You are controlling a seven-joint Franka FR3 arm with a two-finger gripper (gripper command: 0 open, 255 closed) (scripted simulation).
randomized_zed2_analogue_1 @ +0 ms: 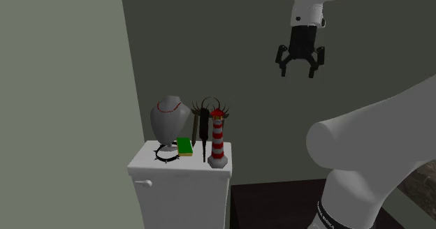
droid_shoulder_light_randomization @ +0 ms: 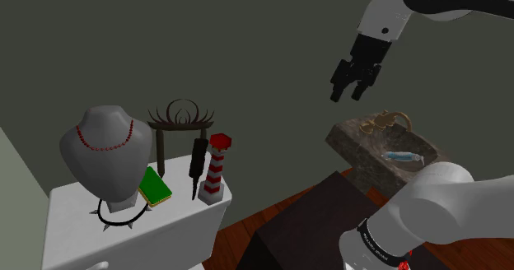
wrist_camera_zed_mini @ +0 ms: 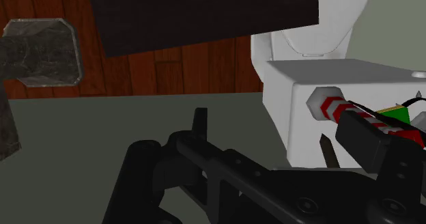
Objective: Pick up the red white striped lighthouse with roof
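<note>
Overhead, the gripper (randomized_zed2_analogue_1: 301, 70) hangs spread, while the red-and-white striped lighthouse (droid_shoulder_light_randomization: 215, 171) carries a red roof.

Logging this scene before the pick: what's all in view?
lighthouse: one, red-white striped, tank top, shoulder view's right end
bust: one, grey, tank top
necklace: one, red, on bust
box: one, green, beside bust
collar: one, black, spiked, around bust's base
stand: one, dark, antlered, tank top, at the back
tool: one, black, beside lighthouse
tank: one, white, by the wall
sink: one, mottled stone, shoulder view's right
tap: one, brass, on sink
bottle: one, pale, in sink
arm: one, white
gripper: one, black, open, high in the air
</note>
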